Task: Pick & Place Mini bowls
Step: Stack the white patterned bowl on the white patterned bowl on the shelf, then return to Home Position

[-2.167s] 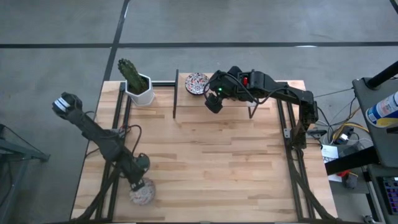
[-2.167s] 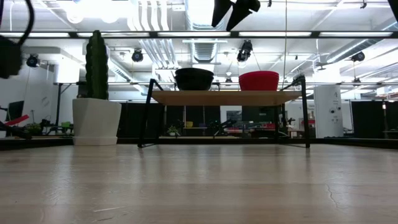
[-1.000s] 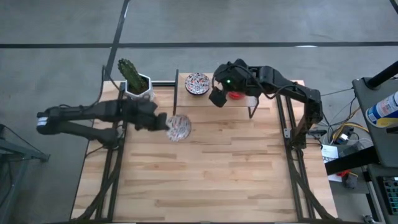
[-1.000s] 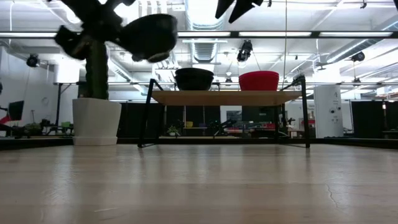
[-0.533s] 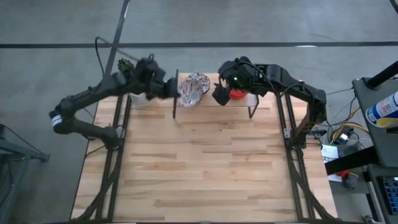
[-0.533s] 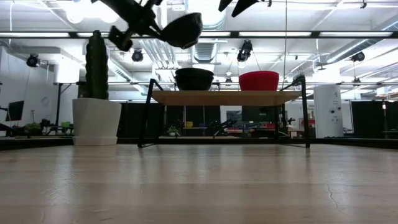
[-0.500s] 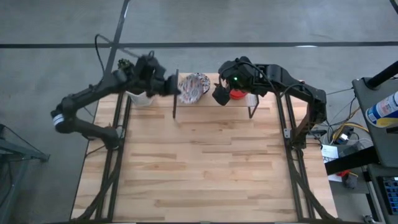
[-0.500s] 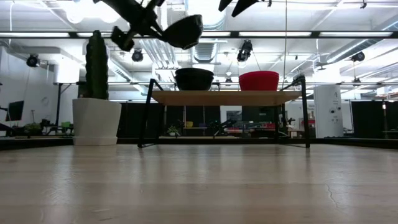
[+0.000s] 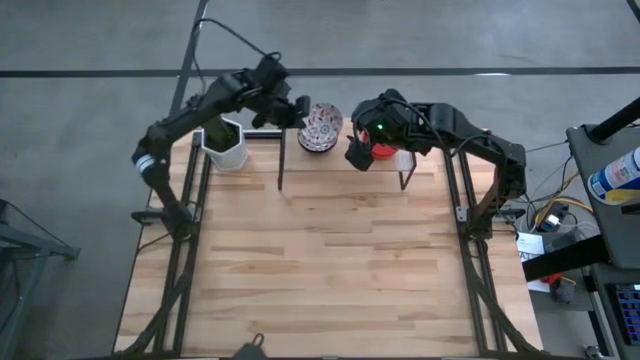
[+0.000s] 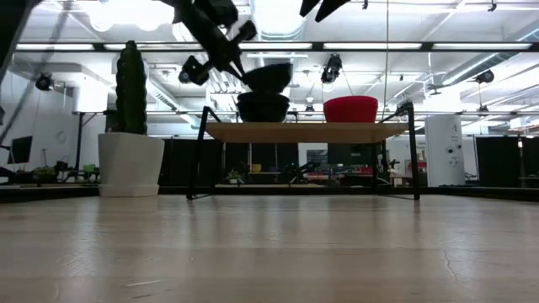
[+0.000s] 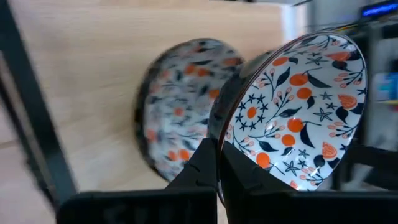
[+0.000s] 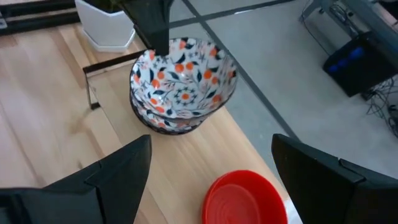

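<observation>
You are looking at a floral mini bowl (image 11: pixel 298 106) that is being held by its rim in the left gripper (image 11: pixel 216 163), whose jaws are pinched tight on the rim's edge. It is hanging directly over a second floral bowl (image 11: pixel 180 112) that is sitting on the raised wooden shelf (image 10: pixel 307 132) at the far edge of the desk (image 9: pixel 330 260). In the right wrist view the held bowl (image 12: pixel 185 79) is sitting tilted and appearing nested on the lower one (image 12: pixel 166 121); in the low view a thin gap seems to be showing between the two dark silhouettes, so you cannot tell whether they are touching. In the high view the pair is reading as one patterned bowl (image 9: pixel 321 127) near the shelf's left end, with the left gripper (image 9: pixel 290 110) reaching in from the left, past the white cactus pot (image 9: pixel 224 147) that is standing just beside the shelf. A red mini bowl (image 12: pixel 244 199) is resting on the same shelf, to the right of the floral pair and apart from it; it is showing red in the low view (image 10: pixel 350 108) as well. The right gripper (image 9: pixel 358 155) is hovering above the shelf near the red bowl, its jaws spread wide and holding nothing, as its two dark fingers (image 12: pixel 93 177) are standing well apart in its own wrist view. The rest of the desk is showing bare wood.
</observation>
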You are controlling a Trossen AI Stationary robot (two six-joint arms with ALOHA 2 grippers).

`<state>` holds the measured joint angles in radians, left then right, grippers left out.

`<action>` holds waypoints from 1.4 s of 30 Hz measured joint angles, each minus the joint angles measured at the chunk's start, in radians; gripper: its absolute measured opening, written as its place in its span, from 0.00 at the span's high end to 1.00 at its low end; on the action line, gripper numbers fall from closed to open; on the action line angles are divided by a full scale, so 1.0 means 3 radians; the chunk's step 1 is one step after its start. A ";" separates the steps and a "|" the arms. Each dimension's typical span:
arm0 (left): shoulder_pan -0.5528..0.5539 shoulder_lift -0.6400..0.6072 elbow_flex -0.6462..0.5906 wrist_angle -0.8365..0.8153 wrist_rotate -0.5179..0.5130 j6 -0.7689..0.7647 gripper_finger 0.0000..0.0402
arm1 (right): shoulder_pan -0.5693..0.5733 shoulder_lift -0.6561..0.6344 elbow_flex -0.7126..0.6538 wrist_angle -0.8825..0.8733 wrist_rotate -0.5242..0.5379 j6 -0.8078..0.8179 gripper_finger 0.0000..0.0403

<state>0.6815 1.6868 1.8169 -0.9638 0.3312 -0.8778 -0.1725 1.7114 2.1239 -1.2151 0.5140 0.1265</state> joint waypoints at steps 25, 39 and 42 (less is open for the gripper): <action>-0.0018 0.0354 0.0250 -0.0547 -0.0298 0.0114 0.97 | -0.0145 -0.0070 -0.0004 -0.0052 -0.0015 -0.0199 0.19; -0.0037 0.0266 0.0249 -0.0520 -0.0284 0.0212 0.75 | -0.0149 -0.0072 -0.0005 -0.0151 -0.0174 -0.0195 0.19; -0.0036 0.0172 0.0249 -0.0482 -0.0286 0.0238 0.69 | -0.0149 -0.0076 -0.0062 -0.0259 -0.0173 -0.0218 0.19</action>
<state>0.6708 1.7383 1.8915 -1.1084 0.2455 -0.8063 -0.2173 1.6886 2.1054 -1.2928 0.4622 0.0612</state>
